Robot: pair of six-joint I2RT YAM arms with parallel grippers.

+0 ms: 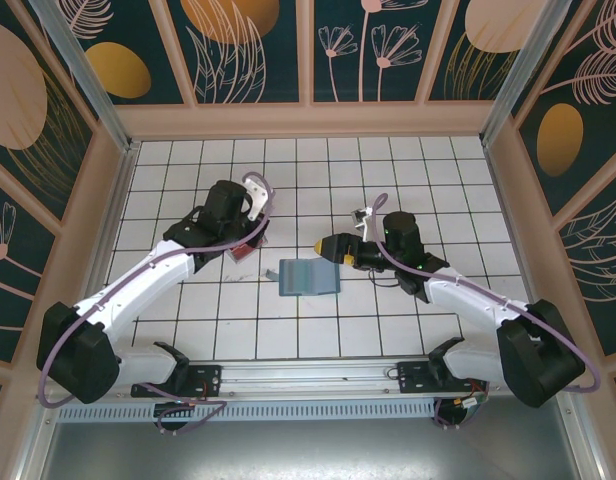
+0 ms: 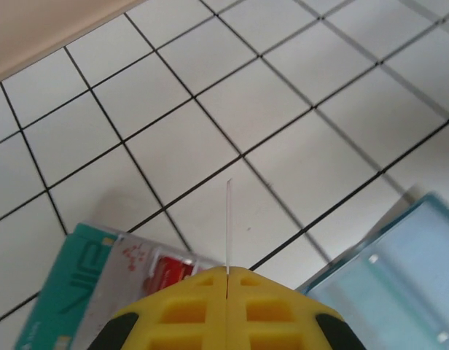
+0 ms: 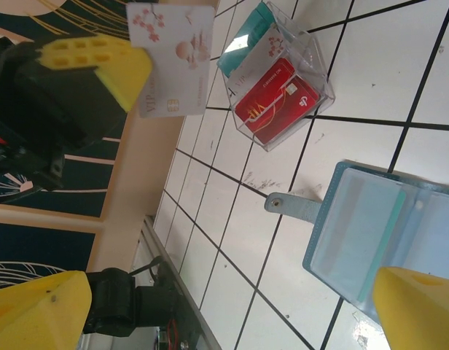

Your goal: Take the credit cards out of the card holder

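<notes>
Your left hand (image 2: 228, 271) is pinched tight on a white blossom card (image 3: 173, 58). From its own wrist camera you see that card edge-on as a thin line rising from between the yellow fingers (image 2: 188, 306). From the right wrist it shows face-on, lifted off the tabletop (image 1: 388, 180).

Just under that hand sits a clear case (image 3: 312, 65) with a red card (image 3: 275, 91) on top and a teal card (image 3: 243, 47) tucked behind it. There's also a pale card between them.

The card holder (image 1: 305, 277) lies open and flat in the middle of the tabletop, between your two arms, its blue-grey pockets facing up. Its snap tab (image 3: 290, 206) points towards the case, near it but apart.

Your right hand (image 3: 224, 306) is spread wide with nothing between its fingers. It hangs over the right edge of the card holder, well clear of it.
</notes>
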